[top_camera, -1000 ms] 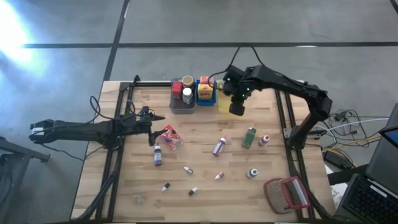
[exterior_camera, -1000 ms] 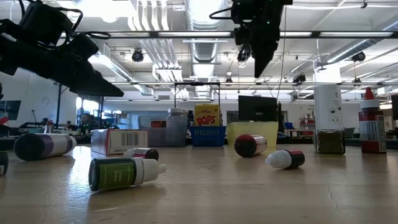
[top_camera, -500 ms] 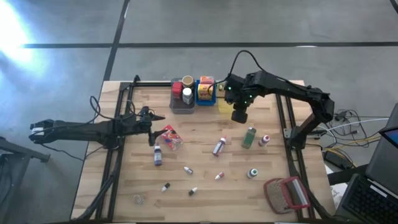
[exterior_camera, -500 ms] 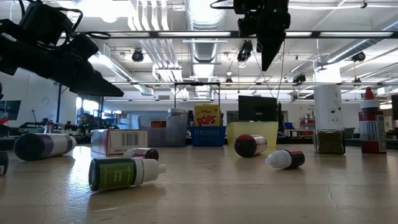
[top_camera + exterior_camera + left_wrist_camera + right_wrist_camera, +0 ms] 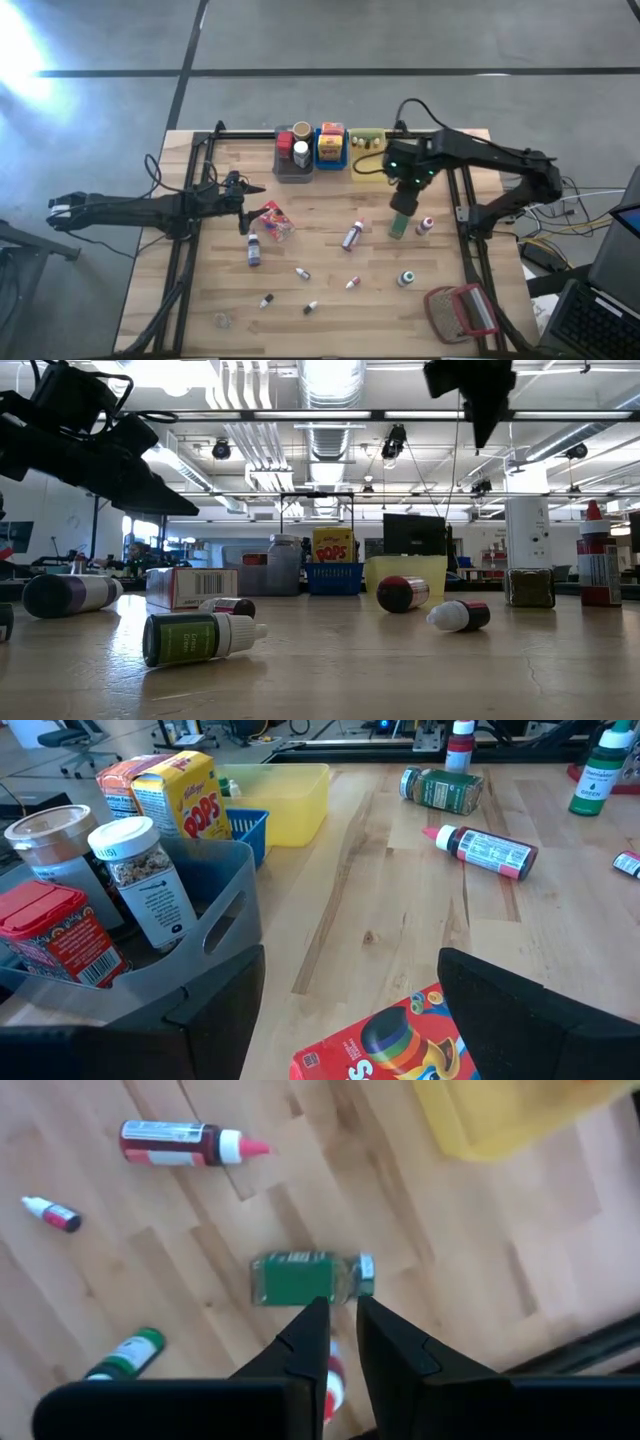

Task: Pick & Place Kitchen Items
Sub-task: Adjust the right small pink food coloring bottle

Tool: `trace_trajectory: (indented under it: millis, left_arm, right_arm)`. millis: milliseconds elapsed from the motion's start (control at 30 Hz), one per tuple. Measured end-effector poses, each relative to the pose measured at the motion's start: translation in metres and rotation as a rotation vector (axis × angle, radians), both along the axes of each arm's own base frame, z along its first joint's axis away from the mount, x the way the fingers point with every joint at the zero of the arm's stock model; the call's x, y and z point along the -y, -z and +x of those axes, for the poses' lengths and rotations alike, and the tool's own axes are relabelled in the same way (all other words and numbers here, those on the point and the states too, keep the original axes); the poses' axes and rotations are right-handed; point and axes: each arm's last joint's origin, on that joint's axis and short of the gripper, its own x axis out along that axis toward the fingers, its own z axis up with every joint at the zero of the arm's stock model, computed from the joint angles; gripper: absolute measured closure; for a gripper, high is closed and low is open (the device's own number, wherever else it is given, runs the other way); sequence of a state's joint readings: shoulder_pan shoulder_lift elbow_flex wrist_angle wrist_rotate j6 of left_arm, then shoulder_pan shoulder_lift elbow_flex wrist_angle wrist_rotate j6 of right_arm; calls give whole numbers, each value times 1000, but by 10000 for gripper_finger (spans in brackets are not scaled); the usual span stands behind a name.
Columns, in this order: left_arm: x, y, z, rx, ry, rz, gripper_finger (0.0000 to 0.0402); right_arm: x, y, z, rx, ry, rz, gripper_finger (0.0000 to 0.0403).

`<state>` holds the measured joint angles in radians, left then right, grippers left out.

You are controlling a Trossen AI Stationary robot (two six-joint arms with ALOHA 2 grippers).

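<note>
Right now I have the right gripper (image 5: pixel 402 203) hanging in the air over the right half of the table (image 5: pixel 330 300), directly above the green jar (image 5: pixel 399 223) that lies on its side on the wood. From the right wrist camera, its two fingers (image 5: pixel 310 1342) stand nearly pressed together with only a thin gap between them, and they pinch nothing; the jar sits just past their tips, clear of them.

Around that jar I can see a dark red bottle (image 5: pixel 351 236) lying flat, a small red-capped bottle (image 5: pixel 426 226) standing just beside the jar (towards the table's right edge), and a green bottle (image 5: pixel 406 278) nearer the front. Several tiny bottles (image 5: pixel 302 273) are scattered further left along the front half.

At the back edge sit three bins in a row: the grey bin (image 5: pixel 293 165) with a red tin and two jars, the blue bin (image 5: pixel 331 155) with the yellow box (image 5: pixel 188 788) and an orange box behind it, and the yellow bin (image 5: pixel 366 168).

My left gripper (image 5: pixel 246 212) waits over the left side, its fingers spread and empty, with the red packet (image 5: pixel 272 217) on the table just beside them. A purple-labelled bottle (image 5: pixel 253 249) lies close in front of it.
</note>
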<state>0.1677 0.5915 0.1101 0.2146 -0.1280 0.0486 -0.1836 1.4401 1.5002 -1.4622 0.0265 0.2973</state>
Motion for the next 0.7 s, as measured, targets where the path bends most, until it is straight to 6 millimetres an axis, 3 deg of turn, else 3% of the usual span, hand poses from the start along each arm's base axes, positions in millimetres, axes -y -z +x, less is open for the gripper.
trace_trajectory:
  millis: [300,533,700]
  left_arm:
    - [0,0,0,0,0,0,99]
    - [0,0,0,0,0,0,100]
    - [0,0,0,0,0,0,100]
  right_arm:
    - [-22,4,-43,128,52,8,331]
    - [-28,34,-46,262,-74,-24,319]
    - [-28,58,-36,315,-167,-59,312]
